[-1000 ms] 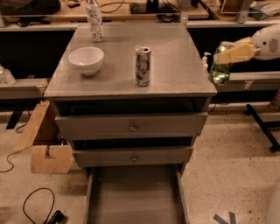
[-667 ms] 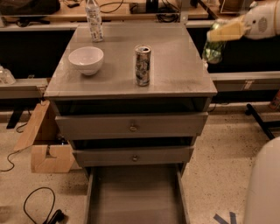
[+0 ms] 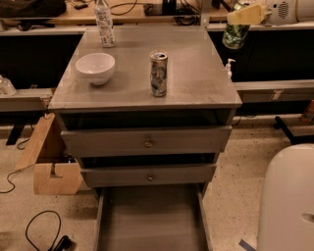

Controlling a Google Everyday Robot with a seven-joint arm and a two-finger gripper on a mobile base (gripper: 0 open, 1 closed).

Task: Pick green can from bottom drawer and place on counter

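The green can is dark green with pale speckles and hangs in the air at the top right, just past the counter's right rear corner. My gripper is shut on the can's top, with pale yellow fingers around it. The counter is the grey metal top of the drawer cabinet. The bottom drawer is pulled out at the bottom of the view, and its floor shows nothing in it.
On the counter stand a white bowl, a tall slim silver-and-black can and a clear plastic bottle. Two grey knobbed drawers are partly open. A cardboard box lies left; a white robot body stands right.
My gripper has carried the green can upward, from beside the counter's right edge to above its right rear corner.
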